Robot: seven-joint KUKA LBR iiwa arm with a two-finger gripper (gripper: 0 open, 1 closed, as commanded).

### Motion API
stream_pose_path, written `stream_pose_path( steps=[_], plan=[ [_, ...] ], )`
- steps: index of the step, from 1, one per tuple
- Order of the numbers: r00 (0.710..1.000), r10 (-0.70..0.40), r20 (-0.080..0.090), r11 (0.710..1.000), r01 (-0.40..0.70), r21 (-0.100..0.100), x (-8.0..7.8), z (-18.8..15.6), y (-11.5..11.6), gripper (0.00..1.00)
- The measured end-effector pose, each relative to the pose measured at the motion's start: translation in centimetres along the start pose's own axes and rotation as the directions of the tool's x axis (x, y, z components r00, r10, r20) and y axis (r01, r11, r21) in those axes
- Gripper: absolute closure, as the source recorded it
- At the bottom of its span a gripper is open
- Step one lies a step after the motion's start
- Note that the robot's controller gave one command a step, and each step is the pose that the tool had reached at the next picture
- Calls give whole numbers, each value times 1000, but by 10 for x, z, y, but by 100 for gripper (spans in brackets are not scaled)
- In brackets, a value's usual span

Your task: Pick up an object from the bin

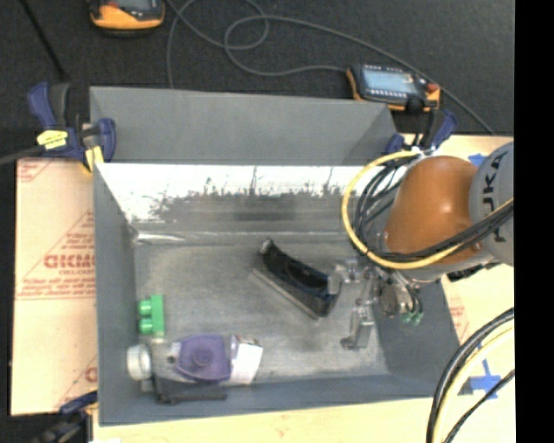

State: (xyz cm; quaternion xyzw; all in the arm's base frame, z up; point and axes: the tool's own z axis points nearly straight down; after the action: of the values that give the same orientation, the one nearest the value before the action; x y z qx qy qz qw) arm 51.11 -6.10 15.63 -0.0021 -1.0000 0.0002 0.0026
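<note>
Grey metal bin (pixel 114 285): a glossy black curved piece (pixel 294 279) lies mid-floor, just left of the spread, empty fingers (pixel 355 334).

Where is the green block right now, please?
In the camera view, the green block lies at the left of the bin, just above the purple-and-white object.

Dark surface (pixel 260 48) spans the upper frame. Thin cable (pixel 228 35) loops across it at top centre. Orange-and-black device (pixel 125 13) lies at the upper left edge, and a handheld unit with display (pixel 394 85) at upper right. Pale tabletop (pixel 303 429) runs along the lower edge.
</note>
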Motion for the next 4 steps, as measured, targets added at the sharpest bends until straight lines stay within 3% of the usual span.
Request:
stream_pose_path(
  steps=[1,2,3,4],
  plan=[
    [1000,-2,6,1000,2,1,-1,-4,0,0],
    [999,-38,18,999,38,1,-77,66,54,0],
    [1000,25,12,1000,-25,-2,-88,67,57,0],
    [1000,28,13,1000,-28,0,-80,54,40,0]
  ],
)
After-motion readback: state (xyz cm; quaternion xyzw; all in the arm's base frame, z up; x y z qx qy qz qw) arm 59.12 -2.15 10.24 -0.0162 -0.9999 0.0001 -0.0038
